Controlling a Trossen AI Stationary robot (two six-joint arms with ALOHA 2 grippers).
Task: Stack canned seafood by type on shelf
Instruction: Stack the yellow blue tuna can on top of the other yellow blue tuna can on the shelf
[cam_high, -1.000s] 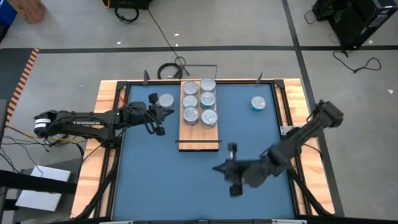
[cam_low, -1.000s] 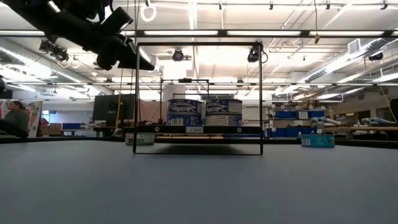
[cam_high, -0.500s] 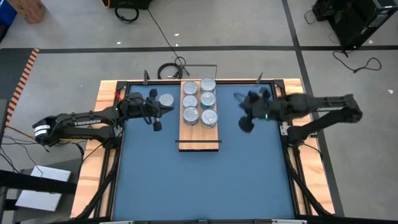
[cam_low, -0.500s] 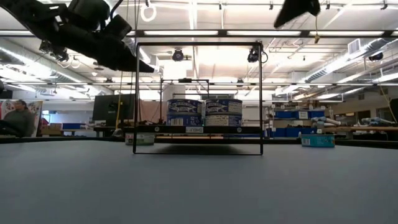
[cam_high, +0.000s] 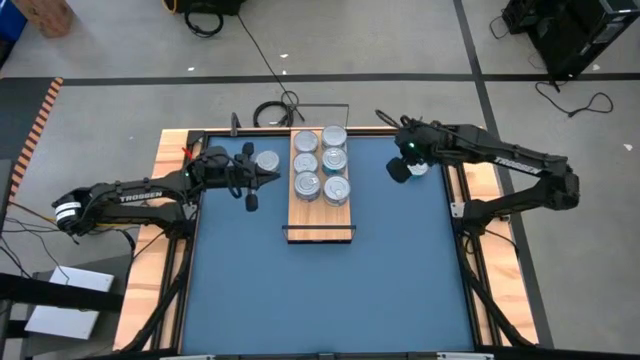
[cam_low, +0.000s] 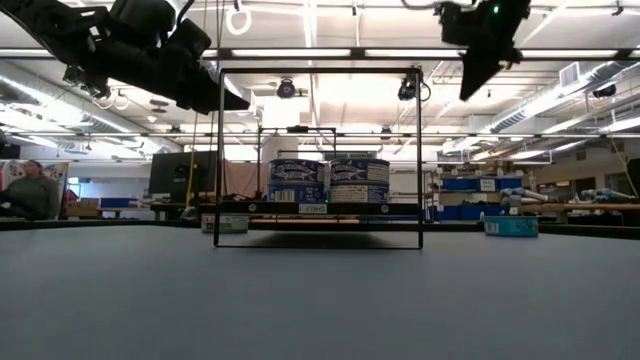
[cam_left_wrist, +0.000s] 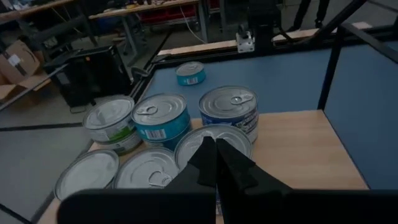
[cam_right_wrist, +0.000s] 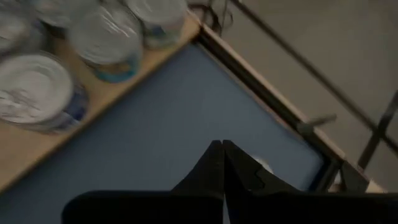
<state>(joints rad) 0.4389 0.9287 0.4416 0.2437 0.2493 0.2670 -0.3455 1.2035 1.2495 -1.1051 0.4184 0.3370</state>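
The shelf is a light-wood board with a thin black frame and carries several canned seafood tins. One silver tin stands on the blue table left of the shelf. A teal tin stands to its right. My left gripper hovers shut beside the shelf's left edge, pointing at the tins. My right gripper hangs shut, high above the table next to the teal tin, pointing steeply down. Neither gripper holds anything.
A raised wooden border with black rails runs around the blue table. The near half of the table is bare blue surface. Cables lie on the floor beyond the far edge. A person sits far off in the room.
My right gripper has swung from the table's near middle to the far right, turning as it went, and now hangs by the teal tin. My left gripper has shifted slightly toward the far edge and rolled. Both have stayed shut. No tin has moved.
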